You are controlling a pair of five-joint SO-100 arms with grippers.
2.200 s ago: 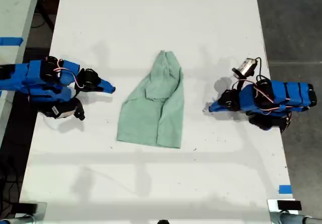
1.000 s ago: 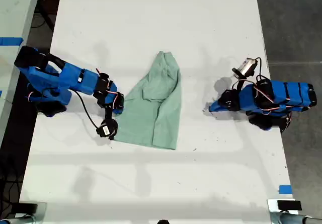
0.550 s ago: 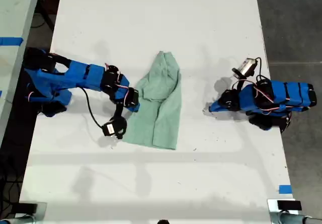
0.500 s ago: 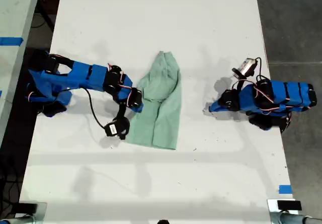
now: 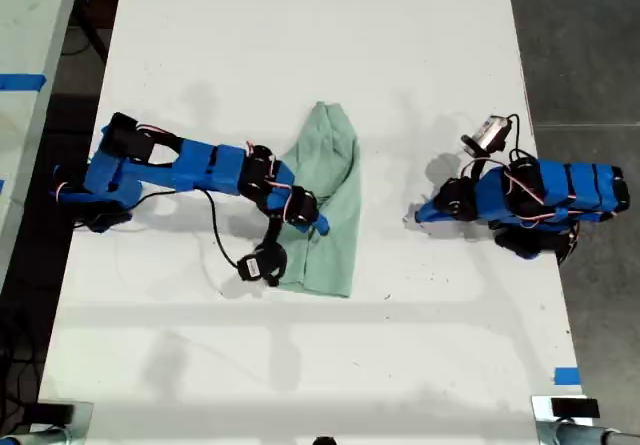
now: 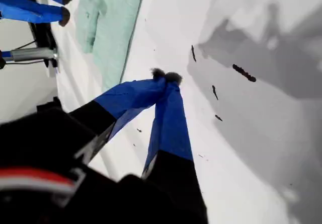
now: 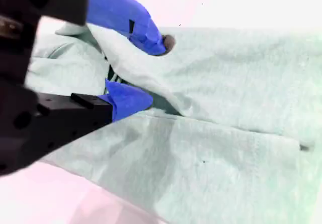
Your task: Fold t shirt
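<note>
The pale mint-green t shirt [image 5: 338, 175] lies on the white table [image 5: 300, 35], narrow end toward the far side. In the exterior view, one arm reaches in from the left; my second gripper [image 5: 311, 220] sits over the shirt's near half. In the second wrist view that gripper [image 7: 154, 72] is shut on a raised fold of the t shirt [image 7: 226, 148]. My first gripper [image 5: 412, 217] rests shut on the bare table to the exterior view's right of the shirt, apart from it. The first wrist view shows its fingertips [image 6: 166, 76] together and empty, with the t shirt [image 6: 113, 27] beyond.
A small black wrist camera [image 5: 262, 263] hangs on a cable beside the shirt's near corner. Blue tape marks sit at the exterior view's left edge [image 5: 20, 81] and lower right [image 5: 566, 376]. Dark floor borders the table on the exterior view's right.
My second gripper came in from the exterior view's left, took the shirt's left edge and carried it rightward over the shirt, which now looks narrower. The first arm has not moved.
</note>
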